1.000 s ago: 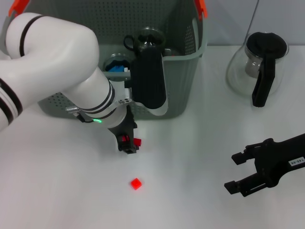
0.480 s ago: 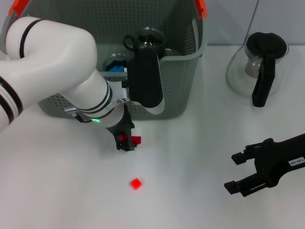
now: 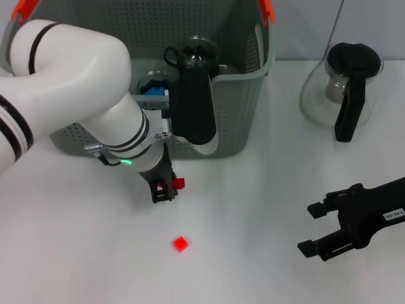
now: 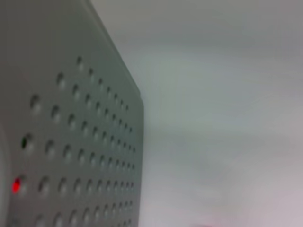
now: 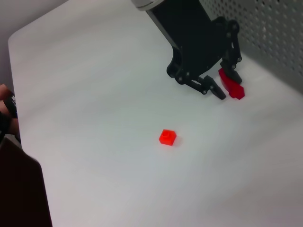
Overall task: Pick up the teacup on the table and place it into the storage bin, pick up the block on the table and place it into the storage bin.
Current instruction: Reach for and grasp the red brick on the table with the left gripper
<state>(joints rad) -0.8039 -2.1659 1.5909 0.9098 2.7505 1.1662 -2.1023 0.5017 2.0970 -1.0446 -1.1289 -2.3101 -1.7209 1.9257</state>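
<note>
The left tool [image 3: 166, 187] is hanging low over the white tabletop [image 3: 253, 202], just in front of the storage bin [image 3: 240, 120], its fingers closing around a small red block [image 3: 179, 183]; the right wrist view shows that block [image 5: 232, 86] sitting at one fingertip. The big white arm is hiding much of the bin's front wall. A second red block [image 3: 181, 244] is lying loose on the tabletop, apart from the tool. Inside the bin, something dark and something blue are partly covered. The right tool [image 3: 314, 229] is resting at the near right with fingers spread, holding nothing. A glass jug [image 3: 345, 88] is standing far right.
</note>
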